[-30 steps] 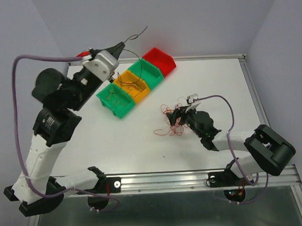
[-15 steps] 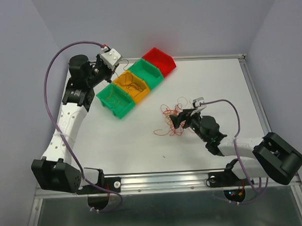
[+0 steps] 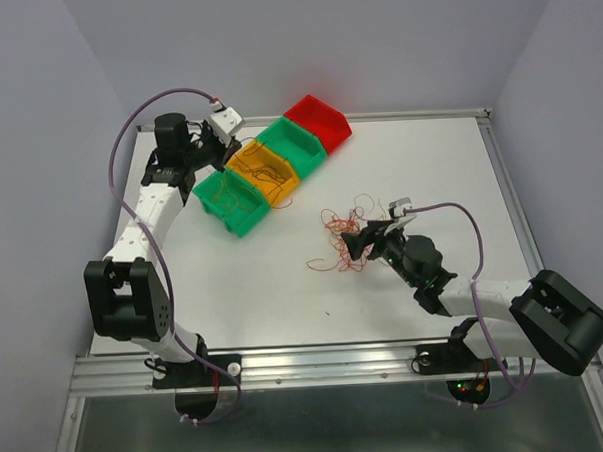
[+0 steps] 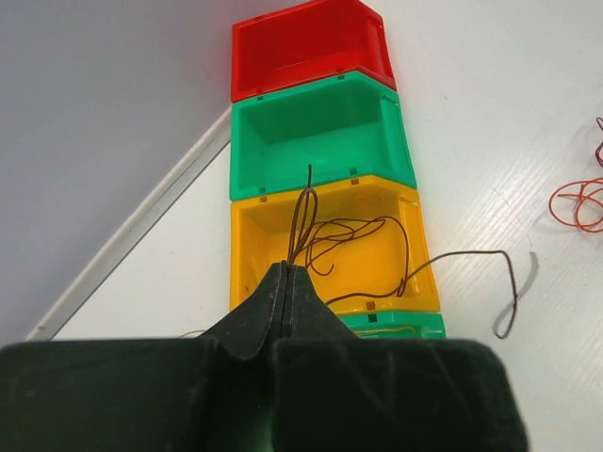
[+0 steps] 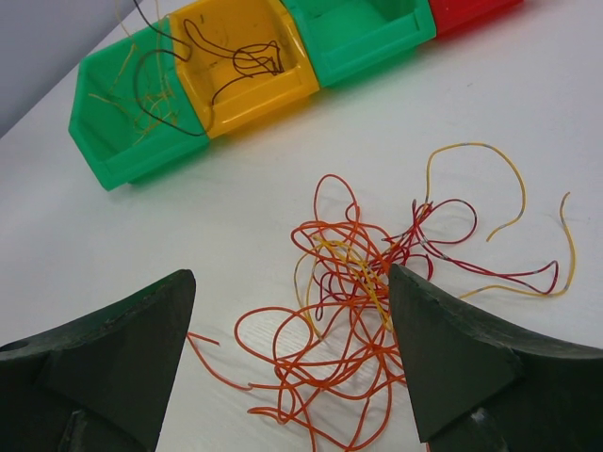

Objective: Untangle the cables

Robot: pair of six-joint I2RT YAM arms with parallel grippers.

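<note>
one dark wire [image 4: 358,229] is pinched in the left end effector [image 4: 287,273], whose jaws are pressed together right over the yellow bin [image 4: 247,254] at the far left. a second ago that arm held the wire high above the bins. it has since dropped low, so most of the wire now lies coiled inside the yellow bin, with one end trailing over the bin's right wall onto the worktop [image 3: 264,288]. that reads as one strand freed and about ready to be let go, though the tail outside may need tucking in. the right end effector [image 5: 287,287] is spread wide and holds nothing, hovering at the near side of the tangle of cables [image 5: 344,320], much where it was. those orange, red and yellowish strands lie knotted mid-worktop, well apart from the bins. a few yellowish strands sit in the near green bin [image 5: 113,165]. most of the untangling looks to be ahead.
</note>
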